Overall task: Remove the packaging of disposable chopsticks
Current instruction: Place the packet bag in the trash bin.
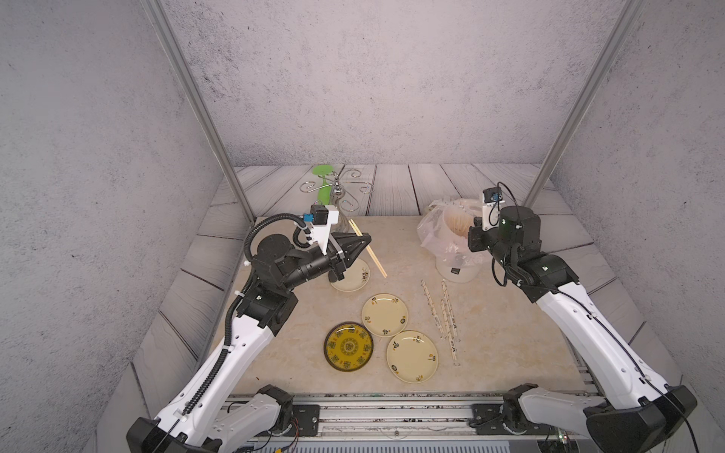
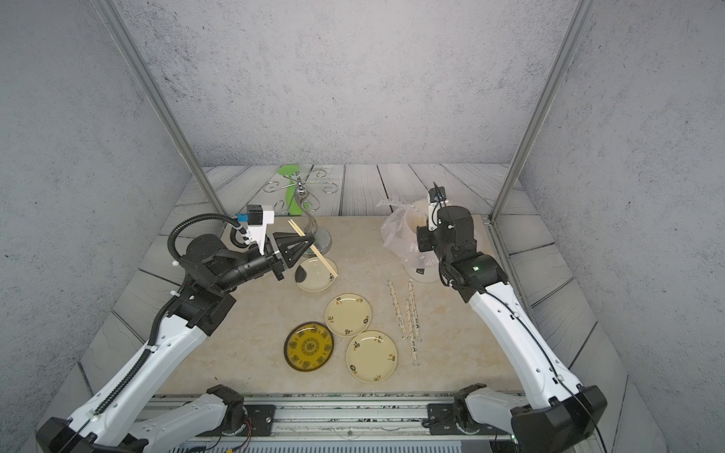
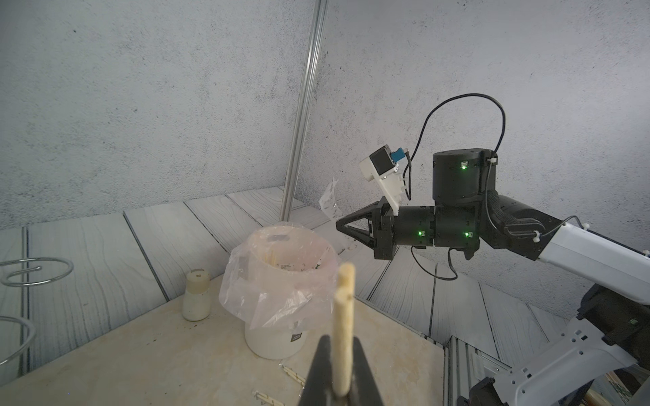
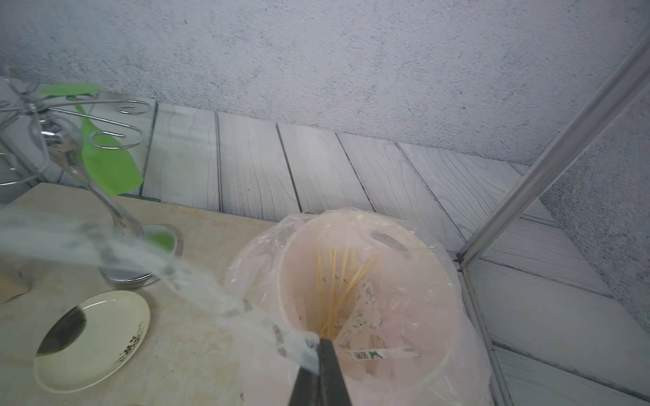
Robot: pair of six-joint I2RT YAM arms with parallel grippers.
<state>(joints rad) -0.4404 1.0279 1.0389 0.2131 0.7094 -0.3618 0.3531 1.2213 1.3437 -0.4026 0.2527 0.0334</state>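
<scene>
My left gripper [image 1: 367, 239] [image 3: 340, 338] is shut on a bare pair of disposable chopsticks [image 1: 376, 262] [image 2: 325, 262] [image 3: 343, 316], held slanting in the air above a cream plate [image 1: 351, 280] at the back left. My right gripper [image 4: 322, 342] [image 3: 339, 225] is shut on an empty clear packaging sleeve [image 4: 197, 281] [image 2: 392, 202] [image 3: 330, 198], which trails loosely from the jaws at the rim of the white bin [image 1: 455, 270] [image 4: 439, 267]. In both top views the right fingertips are hidden behind the wrist. More wrapped chopsticks [image 1: 431, 310] [image 2: 412, 313] lie on the table in front of the bin.
The bin has a pinkish bag [image 3: 246, 295] and holds thin sticks and used sleeves [image 4: 337, 281]. Two cream plates [image 1: 384, 314] [image 1: 412, 356] and a yellow-and-dark plate [image 1: 348, 347] lie mid-table. A wire rack with a green spatula [image 1: 323, 184] stands at the back, a small white bottle [image 3: 196, 295] beside the bin.
</scene>
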